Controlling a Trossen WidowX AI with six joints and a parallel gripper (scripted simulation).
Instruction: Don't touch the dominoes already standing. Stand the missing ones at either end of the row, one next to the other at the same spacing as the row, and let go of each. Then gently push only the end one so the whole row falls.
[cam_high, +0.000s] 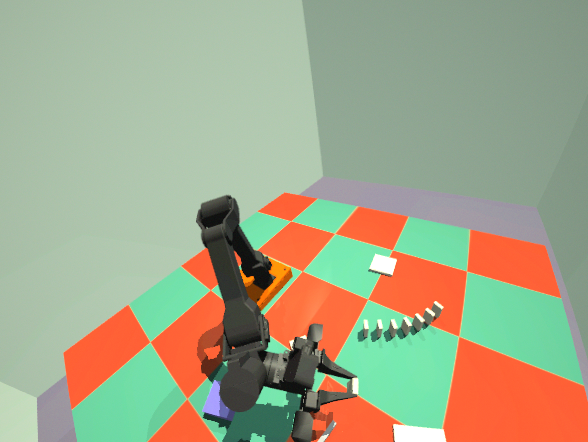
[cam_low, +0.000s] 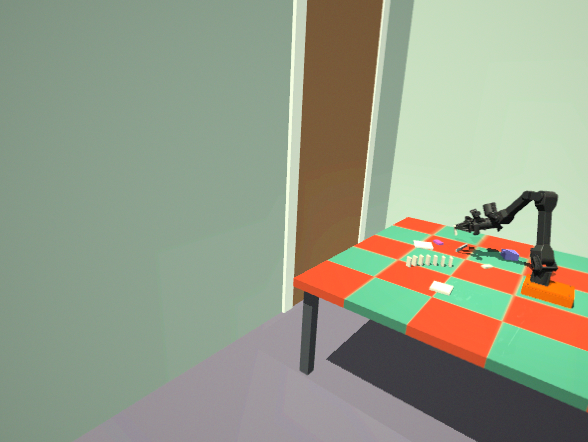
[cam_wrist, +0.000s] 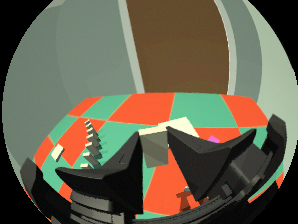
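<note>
My gripper (cam_high: 356, 386) (cam_low: 455, 228) (cam_wrist: 152, 133) is shut on a white domino (cam_high: 355, 386) (cam_low: 456, 232) (cam_wrist: 155, 150), held upright or nearly so, well above the table. A curved row of several standing white dominoes (cam_high: 393, 328) (cam_low: 428, 260) (cam_wrist: 92, 142) stands apart from the gripper, to its left in the wrist view. Another small white piece, apparently a domino lying flat (cam_low: 487, 266), is on the table between the row and the arm base; in the top view it is mostly hidden behind the gripper.
White flat slabs lie on either side of the row, one (cam_high: 383, 265) (cam_low: 441, 288) (cam_wrist: 57, 152) and another (cam_high: 419, 434) (cam_low: 423, 245). A purple block (cam_high: 218, 404) (cam_low: 510, 254), a small magenta block (cam_low: 438, 242) (cam_wrist: 213, 139) and a thin grey object (cam_high: 328, 432) (cam_low: 462, 247) also lie there.
</note>
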